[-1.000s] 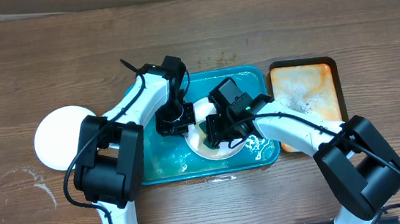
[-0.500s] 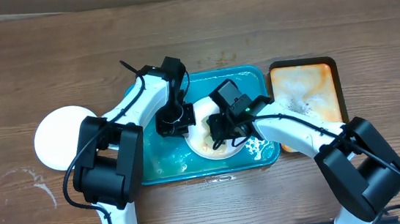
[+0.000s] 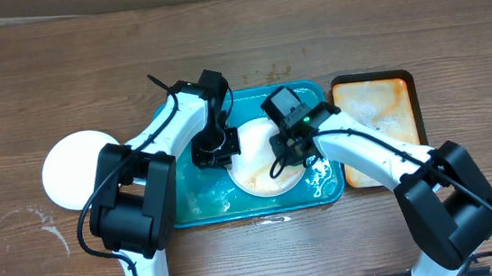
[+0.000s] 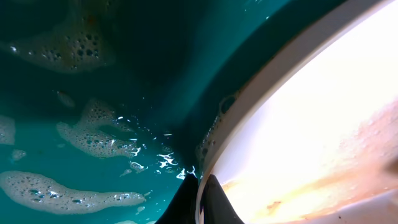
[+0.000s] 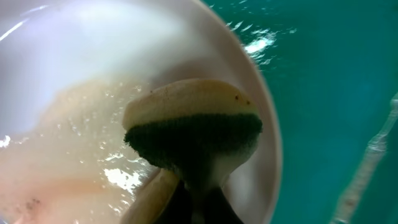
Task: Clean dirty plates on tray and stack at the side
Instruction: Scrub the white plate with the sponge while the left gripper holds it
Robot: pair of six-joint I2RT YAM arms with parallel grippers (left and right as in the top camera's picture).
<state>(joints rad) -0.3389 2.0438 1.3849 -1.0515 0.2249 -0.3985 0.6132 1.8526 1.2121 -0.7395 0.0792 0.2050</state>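
On wooden table [image 3: 398, 24], teal tray [image 3: 198, 206] at centre: wet, foamy, slick. Just beside its right end, orange tray [image 3: 379, 111], crowding the right arm. Inside teal tray, dirty plate [image 3: 258, 168]: stiff, light, probably breakable, soapy. Best gripped at the rim. Well left on table, white plate [image 3: 72, 168], likely stack spot. Soft sponge [image 5: 193, 124] pressed on dirty plate. Closed tight: left claw [image 4: 200, 196] pinching plate rim, right claw [image 5: 193, 200] pinching sponge.

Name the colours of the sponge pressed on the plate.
Pale yellow sponge with a dark green scouring layer; clearest in the right wrist view.
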